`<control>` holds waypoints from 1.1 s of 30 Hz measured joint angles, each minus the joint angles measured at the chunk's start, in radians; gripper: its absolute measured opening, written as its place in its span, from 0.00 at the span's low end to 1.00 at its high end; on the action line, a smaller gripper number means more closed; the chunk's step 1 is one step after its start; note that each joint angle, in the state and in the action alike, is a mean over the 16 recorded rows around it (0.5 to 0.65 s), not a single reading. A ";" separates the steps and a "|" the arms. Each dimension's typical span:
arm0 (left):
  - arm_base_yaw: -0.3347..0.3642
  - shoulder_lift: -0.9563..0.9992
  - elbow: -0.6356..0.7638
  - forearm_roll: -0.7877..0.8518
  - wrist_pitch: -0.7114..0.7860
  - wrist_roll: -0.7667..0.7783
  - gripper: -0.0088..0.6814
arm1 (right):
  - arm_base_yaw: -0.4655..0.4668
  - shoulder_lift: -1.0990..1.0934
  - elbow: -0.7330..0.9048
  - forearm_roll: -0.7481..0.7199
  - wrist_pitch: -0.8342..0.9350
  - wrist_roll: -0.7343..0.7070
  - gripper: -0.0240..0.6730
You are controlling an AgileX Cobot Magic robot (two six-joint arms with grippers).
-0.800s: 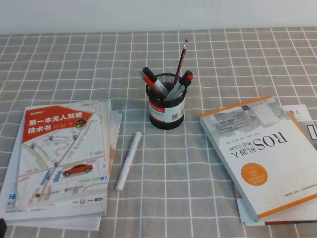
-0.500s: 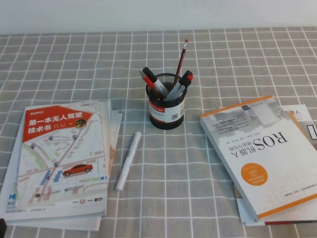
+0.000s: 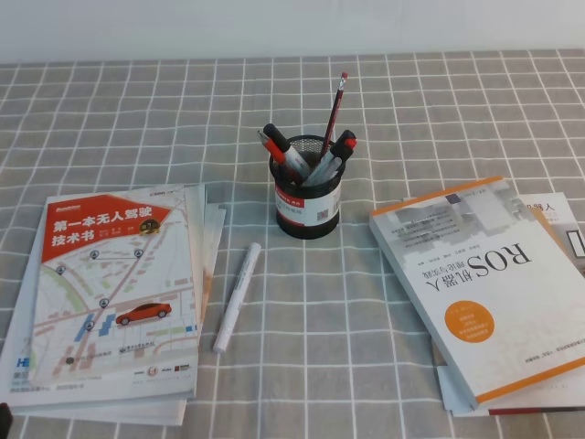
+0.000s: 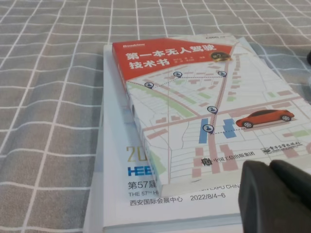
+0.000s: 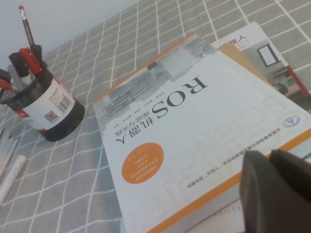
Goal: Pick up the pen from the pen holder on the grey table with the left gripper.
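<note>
At table centre: pen holder (image 3: 306, 201) upright on the grey table (image 3: 384, 91), pen (image 3: 277, 149) leaning out toward 10 o'clock among the other pens. At 7 o'clock from the cup, white marker (image 3: 237, 296); map-covered book (image 3: 117, 283) at 8 o'clock. Over that book's lower corner, left gripper (image 4: 274, 196), jaws closed, empty. Right gripper (image 5: 277, 191) above orange-edged book (image 5: 194, 126), jaw state unclear. Unchanged from earlier frames.

Plain white wall (image 3: 292, 27) runs along the far edge of the checked cloth. Light is even and soft, shadows faint. No floor, windows or other furniture in view.
</note>
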 joint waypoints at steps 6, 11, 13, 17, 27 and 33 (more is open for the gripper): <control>0.000 0.000 0.000 0.005 -0.008 -0.002 0.01 | 0.000 0.000 0.000 0.000 0.000 0.000 0.02; 0.000 0.000 0.001 -0.060 -0.068 -0.043 0.01 | 0.000 0.000 0.000 0.000 0.000 0.000 0.02; 0.000 0.000 0.001 -0.122 -0.108 -0.076 0.01 | 0.000 0.000 0.000 0.000 0.000 0.000 0.02; 0.000 0.000 0.001 -0.276 -0.206 -0.149 0.01 | 0.000 0.000 0.000 0.000 0.000 0.000 0.02; -0.005 0.000 -0.004 -0.604 -0.398 -0.288 0.01 | 0.000 0.000 0.000 0.000 0.000 0.000 0.02; -0.022 0.026 -0.091 -0.518 -0.318 -0.234 0.01 | 0.000 0.000 0.000 0.000 0.000 0.000 0.02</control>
